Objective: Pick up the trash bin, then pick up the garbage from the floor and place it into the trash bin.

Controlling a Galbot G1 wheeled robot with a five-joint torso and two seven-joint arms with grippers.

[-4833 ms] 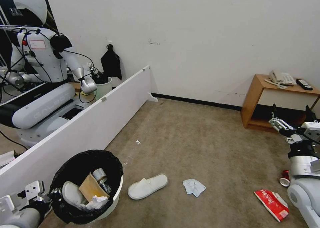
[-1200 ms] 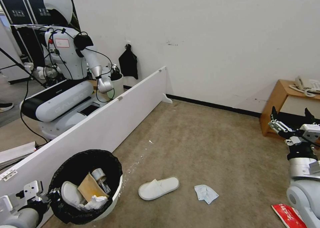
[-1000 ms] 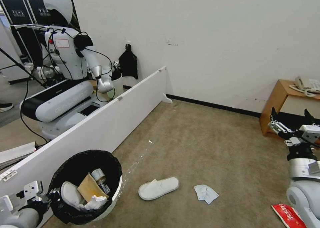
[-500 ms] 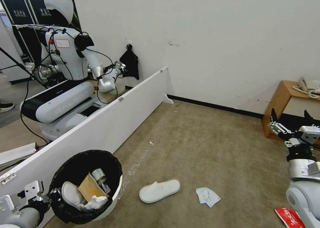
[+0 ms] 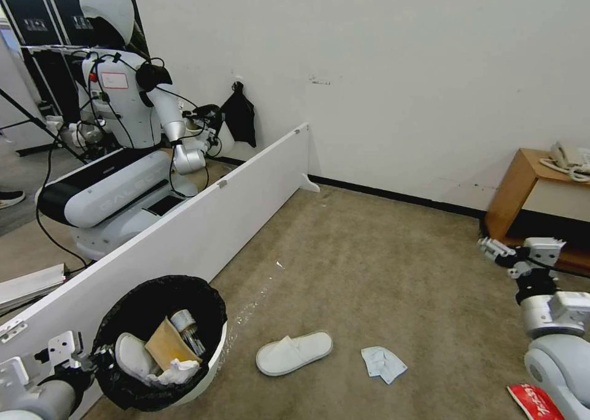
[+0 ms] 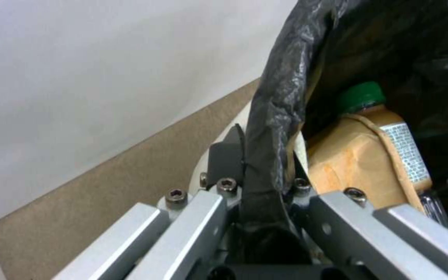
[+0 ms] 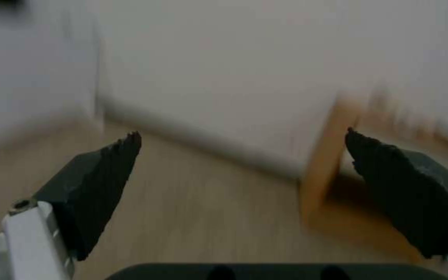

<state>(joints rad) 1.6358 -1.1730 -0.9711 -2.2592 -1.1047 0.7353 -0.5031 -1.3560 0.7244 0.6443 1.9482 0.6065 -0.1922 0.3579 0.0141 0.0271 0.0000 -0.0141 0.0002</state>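
The trash bin [image 5: 206, 371], white with a black bag over its rim, hangs at the lower left. My left gripper [image 5: 98, 357] is shut on its near rim; the left wrist view shows the fingers clamped on the black bag rim [image 6: 278, 101]. Inside lie a white slipper [image 5: 130, 355], brown cardboard [image 6: 354, 163], a green-capped bottle [image 6: 361, 95] and tissue [image 5: 175, 371]. On the carpet lie another white slipper [image 5: 294, 352], a crumpled tissue [image 5: 382, 364] and a red packet [image 5: 533, 400]. My right gripper [image 5: 515, 249] is open and empty, raised at the right, well above the floor [image 7: 242, 155].
A long white partition board [image 5: 184, 235] runs along the left, just behind the bin. Another robot [image 5: 123, 131] stands beyond it. A wooden side table [image 5: 513, 189] with a phone [image 5: 568, 158] sits against the wall at the right, close to my right gripper.
The camera has turned left, shifting the litter right in the picture. In the last half second my right gripper dropped and swung left. The other robot's arm moved. The bin stays held.
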